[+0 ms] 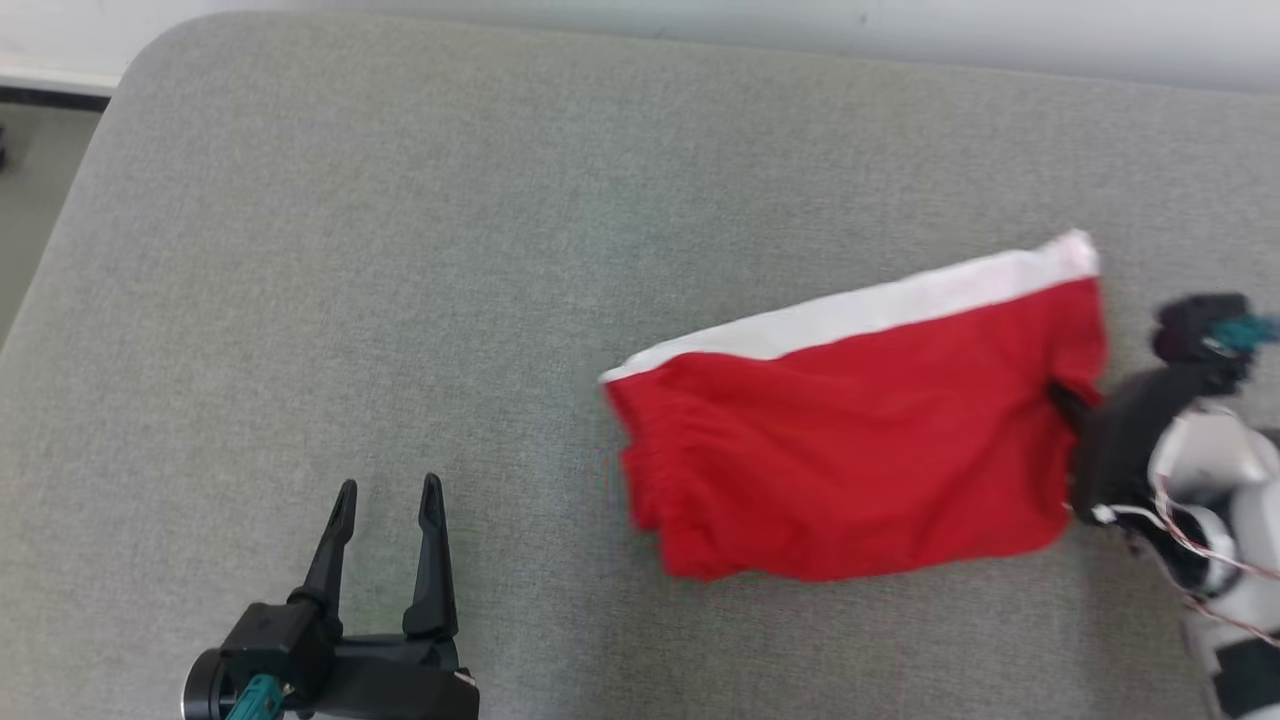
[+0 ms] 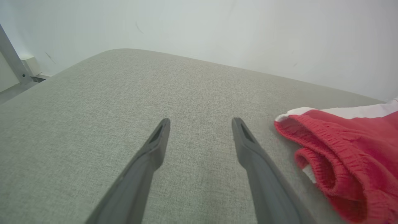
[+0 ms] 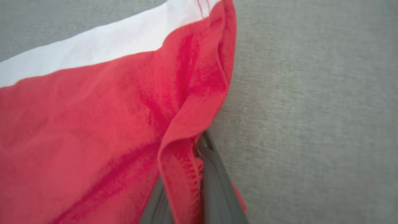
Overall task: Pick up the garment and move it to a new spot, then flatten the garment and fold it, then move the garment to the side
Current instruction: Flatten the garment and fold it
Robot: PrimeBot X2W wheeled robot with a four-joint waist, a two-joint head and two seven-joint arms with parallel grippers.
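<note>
Garment [image 1: 860,450], red with white band, on grey cushion [image 1: 400,250], right gripper [image 1: 1068,402] clenched on its edge, left gripper [image 1: 388,487] spread, empty

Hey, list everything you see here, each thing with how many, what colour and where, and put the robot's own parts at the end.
garment: one, red with a white band, lying on the right half of the padded surface
padded surface: one, grey fabric, under everything
wall: one, pale, behind the surface
metal strut: one, grey, far left by the wall
left claw: one, black, open, over bare surface left of the garment
right claw: one, black, shut on the garment's right edge
</note>
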